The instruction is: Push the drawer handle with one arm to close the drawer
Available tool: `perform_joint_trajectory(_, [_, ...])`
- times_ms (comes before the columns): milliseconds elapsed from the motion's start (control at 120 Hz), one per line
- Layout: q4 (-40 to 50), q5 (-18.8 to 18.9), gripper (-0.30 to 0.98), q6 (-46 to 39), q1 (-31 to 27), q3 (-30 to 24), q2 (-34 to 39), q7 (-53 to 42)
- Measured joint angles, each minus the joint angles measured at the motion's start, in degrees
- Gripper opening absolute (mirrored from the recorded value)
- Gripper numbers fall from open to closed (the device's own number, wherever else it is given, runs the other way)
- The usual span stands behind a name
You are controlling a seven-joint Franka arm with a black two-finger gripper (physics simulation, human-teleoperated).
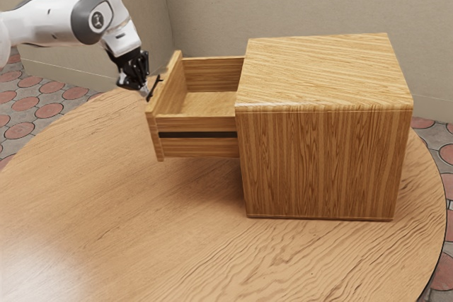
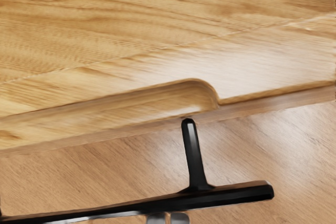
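On the table (image 1: 127, 231) stands the cabinet (image 1: 322, 164), its drawer (image 1: 202, 148) jutting toward the exterior view's left, handle (image 1: 155, 86) outermost.

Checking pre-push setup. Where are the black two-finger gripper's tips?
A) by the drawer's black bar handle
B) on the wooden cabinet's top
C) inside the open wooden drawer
A: the gripper's tips sit right beside the handle, outside the drawer's front.

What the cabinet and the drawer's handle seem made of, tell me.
Cabinet: probably wood or veneer, lightly glossy; it has streaked brown grain and a pale sheen along its top edge. Handle: perhaps painted metal or plastic, smooth black with bright highlights.
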State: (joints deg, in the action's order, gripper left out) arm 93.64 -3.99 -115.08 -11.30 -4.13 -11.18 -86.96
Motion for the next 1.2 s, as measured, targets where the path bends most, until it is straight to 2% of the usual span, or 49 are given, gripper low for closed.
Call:
perform_joint_trajectory(608, [-0.58, -0.04, -0.10, -0.46, 2.91, -1.87, -1.01, 2.00])
perform_joint_trajectory(1200, [-7.10, 0.29, -0.10, -1.23, 7.51, -2.10, -5.32, 2.98])
